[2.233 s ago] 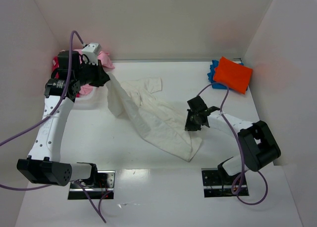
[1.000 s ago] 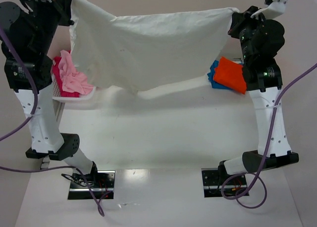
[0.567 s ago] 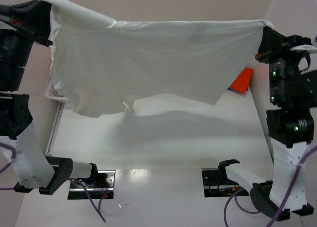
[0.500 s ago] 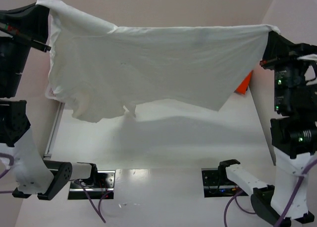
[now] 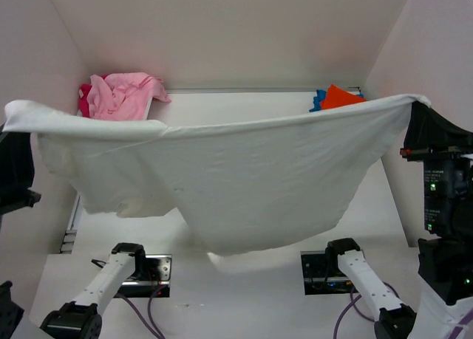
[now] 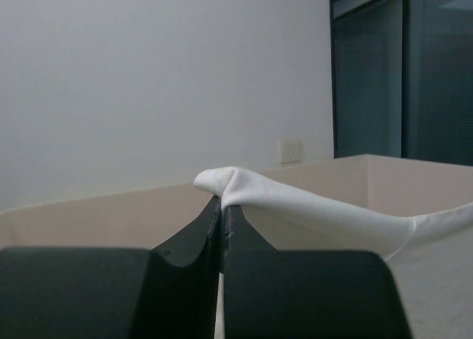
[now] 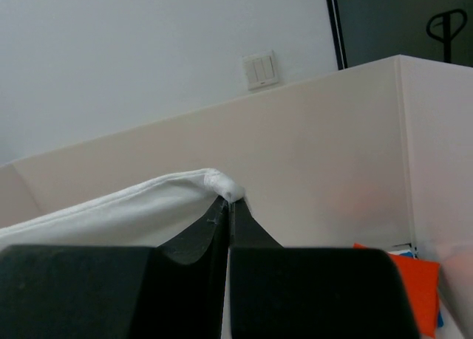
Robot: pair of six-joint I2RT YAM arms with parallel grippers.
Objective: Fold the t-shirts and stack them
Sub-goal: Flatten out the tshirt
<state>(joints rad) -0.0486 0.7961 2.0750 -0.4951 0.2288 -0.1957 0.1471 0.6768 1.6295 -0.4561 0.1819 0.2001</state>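
White shirt (image 5: 244, 176) hangs spread wide in the air over the table (image 5: 244, 298) in the top view. Its upper edge is pulled into a slightly sagging line from the left side to the right. The left gripper (image 5: 10, 132) holds the left corner and the right gripper (image 5: 418, 116) holds the right corner, with cloth hiding the fingertips here. The lower part droops to a rounded point near the middle, low over the near part of the table. Whether it touches the table I cannot tell. A sleeve hangs at the lower left. In the far left corner lies a crumpled pink shirt (image 5: 122, 94), touching a red shirt (image 5: 84, 99) on its left. At the far right an orange shirt (image 5: 341, 97) shows above the white edge. A blue shirt (image 5: 318, 100) peeks out at its left.

In the left wrist view the fingers (image 6: 196, 232) are pressed together, pinching a bunched corner of the white shirt. A small nub pokes up above the tips, and the cloth runs off to the right in a taut fold. Behind are a pale wall (image 6: 96, 213) of the enclosure and a dark window (image 6: 403, 73) at the right.

In the right wrist view the fingers (image 7: 251, 234) are likewise closed on the white hem, with a small nub above the tips and the cloth leading off to the left. The orange shirt lies at the lower right, with a sliver of blue at its right edge. A light switch (image 7: 262, 69) sits on the room wall behind.
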